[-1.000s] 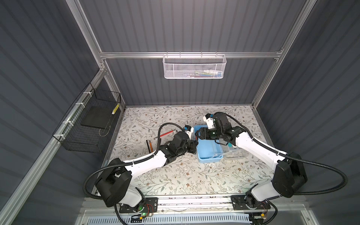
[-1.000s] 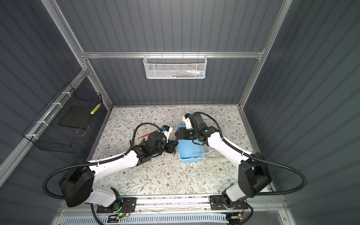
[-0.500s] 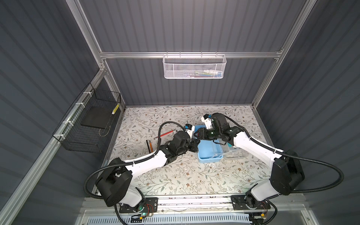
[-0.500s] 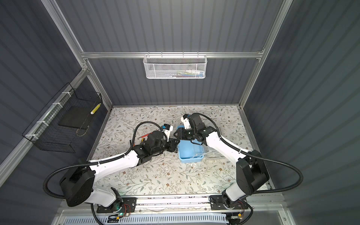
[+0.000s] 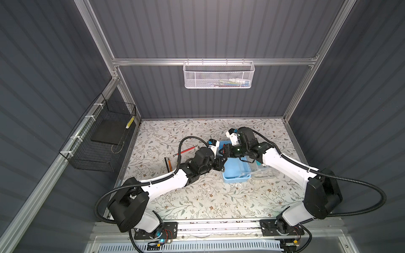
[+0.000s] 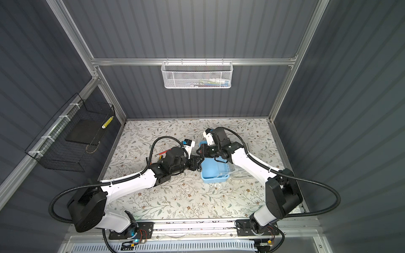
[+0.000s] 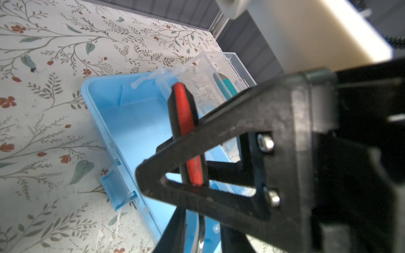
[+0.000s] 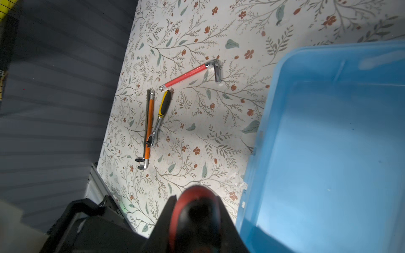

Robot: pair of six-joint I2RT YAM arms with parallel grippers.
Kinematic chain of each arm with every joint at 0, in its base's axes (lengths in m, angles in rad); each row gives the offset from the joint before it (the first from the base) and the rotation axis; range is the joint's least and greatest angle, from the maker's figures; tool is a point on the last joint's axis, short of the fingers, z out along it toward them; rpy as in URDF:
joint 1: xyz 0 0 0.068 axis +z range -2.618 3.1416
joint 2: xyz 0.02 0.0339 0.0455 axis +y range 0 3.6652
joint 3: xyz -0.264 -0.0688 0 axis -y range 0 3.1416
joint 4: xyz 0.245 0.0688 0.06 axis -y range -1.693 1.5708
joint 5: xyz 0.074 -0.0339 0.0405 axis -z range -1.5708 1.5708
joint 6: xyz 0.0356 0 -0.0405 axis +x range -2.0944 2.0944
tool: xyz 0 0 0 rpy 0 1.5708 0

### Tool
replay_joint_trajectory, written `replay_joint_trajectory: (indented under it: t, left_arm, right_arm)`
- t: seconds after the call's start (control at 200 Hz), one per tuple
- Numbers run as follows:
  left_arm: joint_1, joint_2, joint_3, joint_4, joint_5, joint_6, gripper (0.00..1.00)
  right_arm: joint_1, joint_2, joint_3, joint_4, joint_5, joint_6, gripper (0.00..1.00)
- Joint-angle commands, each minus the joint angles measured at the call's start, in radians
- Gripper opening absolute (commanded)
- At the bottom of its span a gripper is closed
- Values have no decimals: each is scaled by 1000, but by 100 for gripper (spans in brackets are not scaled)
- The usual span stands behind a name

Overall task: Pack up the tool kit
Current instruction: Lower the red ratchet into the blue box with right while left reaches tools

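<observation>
**Tool kit** (image 5: 236,180): it stands open on the desk (image 5: 197,197), just right of centre in both top views (image 6: 214,178). The clear lid (image 5: 266,174) is folded out flat on the box's right side. In the left wrist view a teal-handled item (image 7: 228,87) shows through the clear plastic beside the blue tray (image 7: 98,103).

**Claws:** both meet at the upper-left corner of the kit, over its rim, almost tip to tip.

**Right claw** (image 5: 225,151) (image 6: 200,151): it is closed on the red-and-black handle of a ratchet (image 7: 186,118). In the right wrist view the butt of the handle (image 8: 195,210) sits pinched between the two fingers at the bottom centre of the frame, with the blue tray (image 8: 328,131) at the right.

**Left claw** (image 5: 221,162) (image 6: 196,163): it is partly open. In the left wrist view, at the bottom centre of the frame (image 7: 201,232), its fingers stand on either side of the ratchet's metal shaft. A gap shows on each side of the shaft, so this claw has no hold on it.

**Loose tools:** these lie on the desk left of centre, apart from the kit.
- A red hex key (image 8: 186,75) (image 5: 186,151).
- An orange hex key (image 8: 149,122).
- A ratchet (image 8: 161,114) with a yellow-and-black handle, its head lying against the orange key.

**Fixtures:**
- A white basket (image 5: 203,76) hangs on the rear rail at the top centre, with items inside too small to identify.
- A black basket (image 5: 94,160) hangs on the left wall.
</observation>
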Motion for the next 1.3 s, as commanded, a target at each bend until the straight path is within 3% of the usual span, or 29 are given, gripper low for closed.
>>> replay_joint_trajectory:
  t: [0.0, 0.12, 0.275, 0.455, 0.875, 1.071, 1.296]
  left_arm:
    - [-5, -49, 4, -36, -35, 2, 53]
    - [-5, -112, -30, -96, -126, 16, 83]
    - [-2, -192, -77, -203, -274, 26, 99]
    - [56, -202, -58, -417, -359, 3, 100]
    - [226, -250, -136, -606, -445, -53, 100]
    - [279, -211, -147, -637, -438, -49, 99]
    - [342, -147, -183, -579, -428, -47, 97]
  right_arm:
    - [-14, -33, 51, -102, 58, -78, 8]
    - [-61, -56, 81, -182, 113, -140, 8]
    - [-156, -67, 113, -248, 127, -202, 8]
    - [-208, -7, 165, -335, 199, -286, 8]
    - [-210, 171, 283, -420, 326, -361, 12]
    - [-211, 211, 293, -439, 333, -369, 15]
    - [-209, 220, 286, -432, 328, -365, 26]
